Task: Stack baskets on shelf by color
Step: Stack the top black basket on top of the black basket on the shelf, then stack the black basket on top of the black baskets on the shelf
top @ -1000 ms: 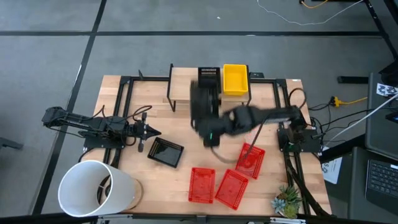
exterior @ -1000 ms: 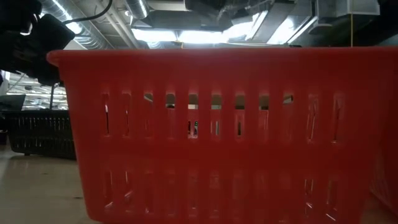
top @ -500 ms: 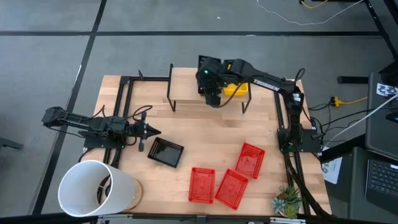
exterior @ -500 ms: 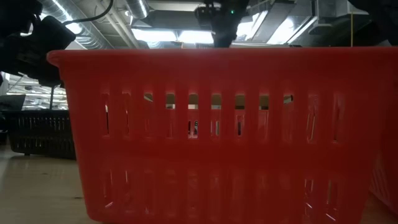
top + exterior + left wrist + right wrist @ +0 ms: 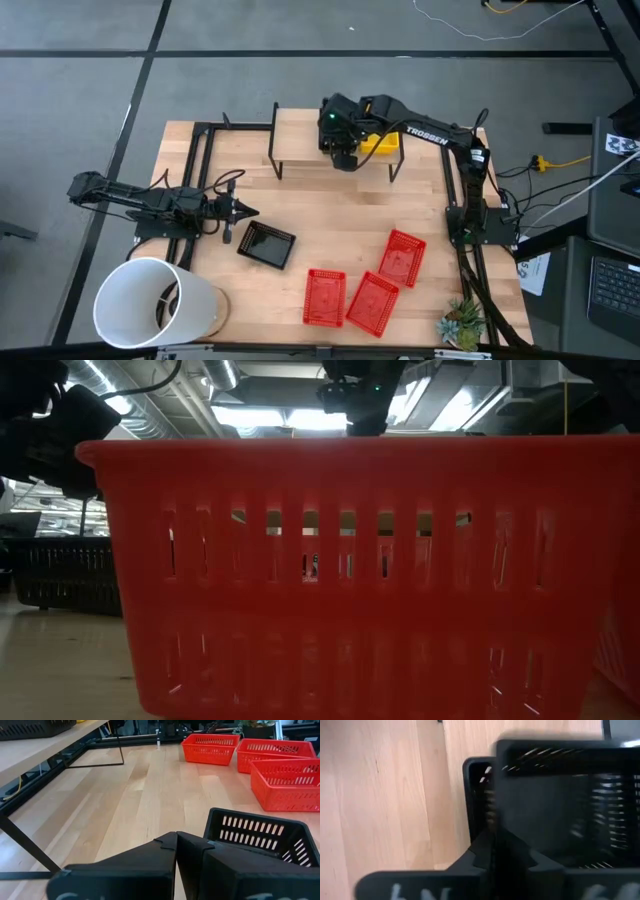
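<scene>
1. You are looking at a black basket [image 5: 560, 795] sitting in the right gripper [image 5: 343, 152], whose fingers are pinching its rim, above the shelf [image 5: 300, 135] at the table's 12 o'clock edge.
2. Just beside it, toward 3 o'clock, a yellow basket [image 5: 384, 143] is resting on the shelf, partly hidden by the arm.
3. Three red baskets [image 5: 325, 297] are lying at the table's [image 5: 330, 215] 5 o'clock area, close together.
4. A second black basket [image 5: 266, 244] is lying near 8 o'clock, just beside the left gripper [image 5: 235, 211], which is hovering with fingers pressed together.
5. A white bucket [image 5: 150, 300] is standing at 7 o'clock.
</scene>
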Tool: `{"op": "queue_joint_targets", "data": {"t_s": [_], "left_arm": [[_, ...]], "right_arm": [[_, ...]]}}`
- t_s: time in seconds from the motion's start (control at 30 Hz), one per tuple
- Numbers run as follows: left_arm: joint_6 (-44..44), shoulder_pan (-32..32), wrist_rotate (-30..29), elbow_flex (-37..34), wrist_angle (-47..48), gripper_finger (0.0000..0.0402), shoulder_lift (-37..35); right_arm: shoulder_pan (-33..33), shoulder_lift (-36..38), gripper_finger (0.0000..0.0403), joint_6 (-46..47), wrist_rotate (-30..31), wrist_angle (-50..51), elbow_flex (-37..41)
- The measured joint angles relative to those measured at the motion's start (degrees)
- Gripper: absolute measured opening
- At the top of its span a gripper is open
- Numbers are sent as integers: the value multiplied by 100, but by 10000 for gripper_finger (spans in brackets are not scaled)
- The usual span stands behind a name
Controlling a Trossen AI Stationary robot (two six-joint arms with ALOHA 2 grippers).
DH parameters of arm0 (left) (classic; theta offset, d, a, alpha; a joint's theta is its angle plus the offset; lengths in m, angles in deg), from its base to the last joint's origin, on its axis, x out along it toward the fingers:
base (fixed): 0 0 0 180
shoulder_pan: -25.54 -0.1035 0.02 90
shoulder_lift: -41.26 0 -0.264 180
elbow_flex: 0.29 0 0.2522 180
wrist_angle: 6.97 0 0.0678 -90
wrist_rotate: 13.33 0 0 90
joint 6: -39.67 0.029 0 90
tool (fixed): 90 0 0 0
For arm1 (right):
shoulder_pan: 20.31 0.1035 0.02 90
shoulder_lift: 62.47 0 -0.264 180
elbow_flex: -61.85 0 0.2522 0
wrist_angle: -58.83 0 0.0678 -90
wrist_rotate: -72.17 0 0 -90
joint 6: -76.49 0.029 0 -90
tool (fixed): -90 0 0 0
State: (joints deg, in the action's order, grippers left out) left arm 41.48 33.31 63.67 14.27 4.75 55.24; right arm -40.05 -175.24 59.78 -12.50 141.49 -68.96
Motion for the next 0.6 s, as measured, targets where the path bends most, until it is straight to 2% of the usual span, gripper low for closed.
{"op": "queue_joint_targets", "data": {"t_s": [0.27,0.43,0.6], "left_arm": [[-5,0,0,0,0,0,0],[-7,0,0,0,0,0,0],[-9,0,0,0,-2,0,0]], "right_arm": [[14,0,96,144,232,29,-42],[215,0,103,524,-70,519,-501],[580,11,104,871,-80,901,-883]]}}
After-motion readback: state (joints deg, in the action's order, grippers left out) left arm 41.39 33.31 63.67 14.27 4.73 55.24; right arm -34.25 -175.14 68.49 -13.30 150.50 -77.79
